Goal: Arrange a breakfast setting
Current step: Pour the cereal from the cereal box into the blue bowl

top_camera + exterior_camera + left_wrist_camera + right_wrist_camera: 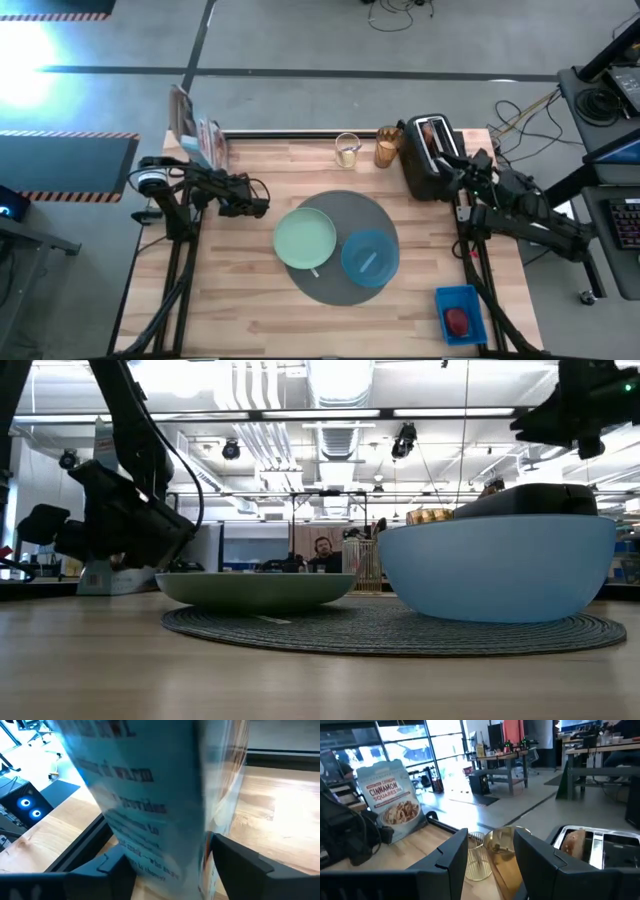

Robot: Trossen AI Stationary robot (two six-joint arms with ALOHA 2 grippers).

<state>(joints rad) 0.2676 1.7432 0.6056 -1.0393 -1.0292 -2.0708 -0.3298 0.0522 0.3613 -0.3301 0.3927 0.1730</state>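
Now the left gripper (165, 865) is up at the table's (250, 310) far-left corner, fingers spread either side of the blue cereal box (150, 795) — whether they're pressing it, I can't tell. Over at the far-right edge, the right gripper (490, 855) hangs part-open, holding nothing, just beside the black toaster (428, 155) with a toast slice (574, 841) in one slot. Mid-table, the round grey mat (345, 290) carries the pale green plate (305, 240) and the blue bowl (370, 256). Two glasses — one clear (347, 150), one amber (388, 147) — stand at the far edge. Near-right corner: a blue tray (470, 296) holding a red food piece (457, 321).
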